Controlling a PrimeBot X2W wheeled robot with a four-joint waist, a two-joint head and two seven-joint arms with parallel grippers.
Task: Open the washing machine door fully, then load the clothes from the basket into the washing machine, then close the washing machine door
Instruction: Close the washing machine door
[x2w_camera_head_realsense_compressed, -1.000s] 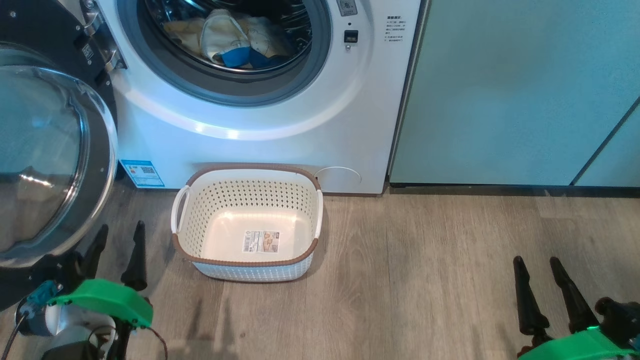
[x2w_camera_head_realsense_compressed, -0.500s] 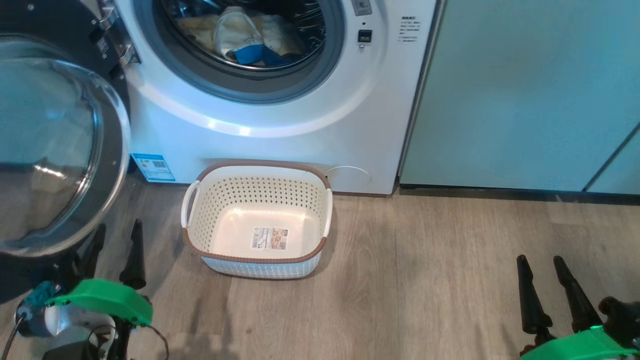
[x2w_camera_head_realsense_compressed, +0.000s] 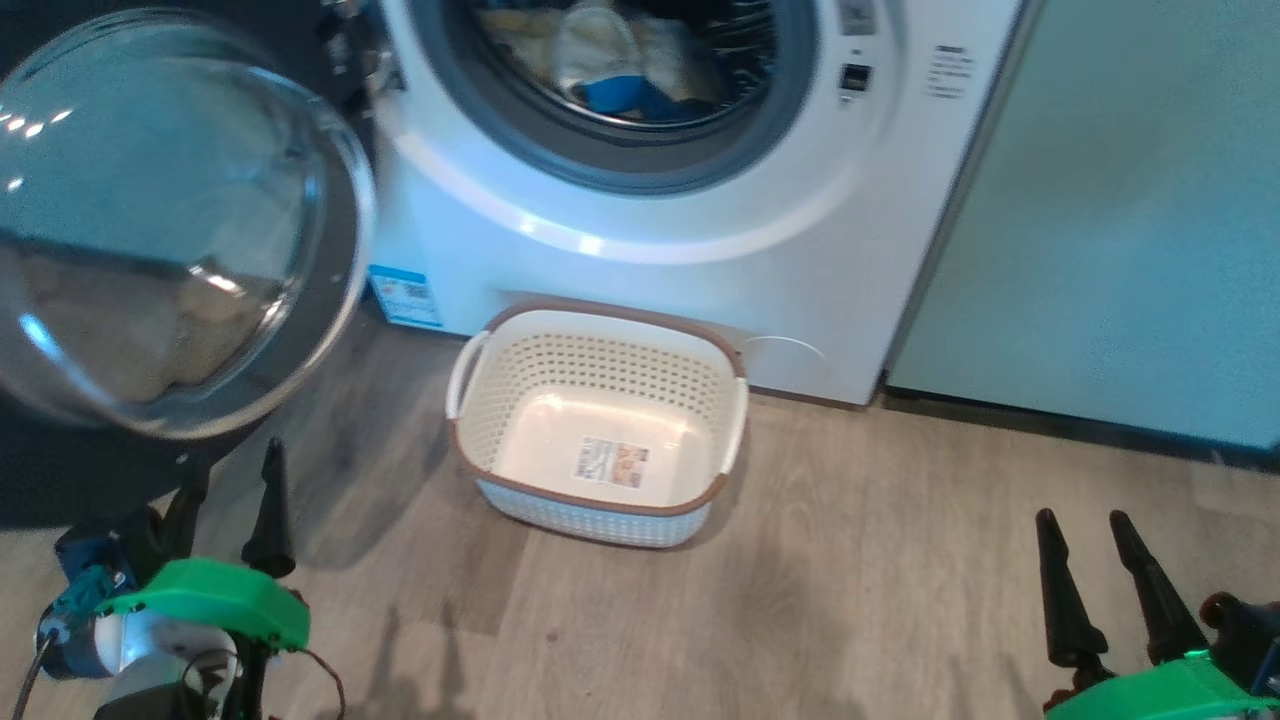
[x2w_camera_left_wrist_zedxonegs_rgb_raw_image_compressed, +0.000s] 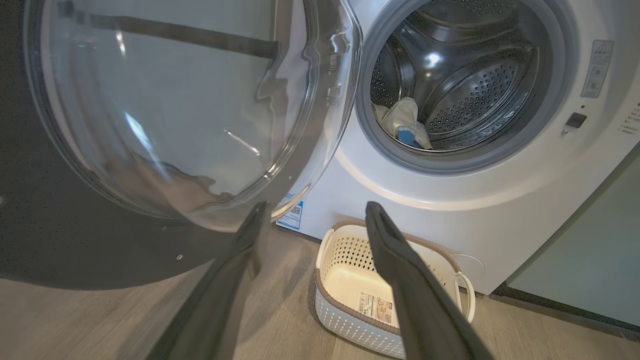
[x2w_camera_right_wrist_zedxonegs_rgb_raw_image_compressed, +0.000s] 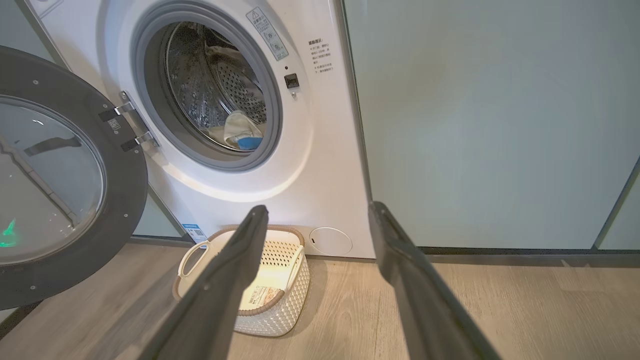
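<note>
Clothes (x2w_camera_head_realsense_compressed: 610, 60) inside washing machine (x2w_camera_head_realsense_compressed: 700, 290), basket (x2w_camera_head_realsense_compressed: 600, 365) empty, door (x2w_camera_head_realsense_compressed: 170, 220) open left; closing remains. Left gripper (x2w_camera_head_realsense_compressed: 232, 470) and right gripper (x2w_camera_head_realsense_compressed: 1083, 520) spread, empty.

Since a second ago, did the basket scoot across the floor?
No. The basket still sits before the washing machine, just left of its round flap; the camera turned instead.

Floor (x2w_camera_head_realsense_compressed: 850, 560): grey-brown wood-look planks. Basket (x2w_camera_head_realsense_compressed: 600, 365) stands upright directly on it, just in front of the washing machine (x2w_camera_head_realsense_compressed: 650, 290), with a label (x2w_camera_head_realsense_compressed: 612, 462) showing on its bottom. Washing machine and pale-green cabinet (x2w_camera_head_realsense_compressed: 1120, 250) stand side by side.
</note>
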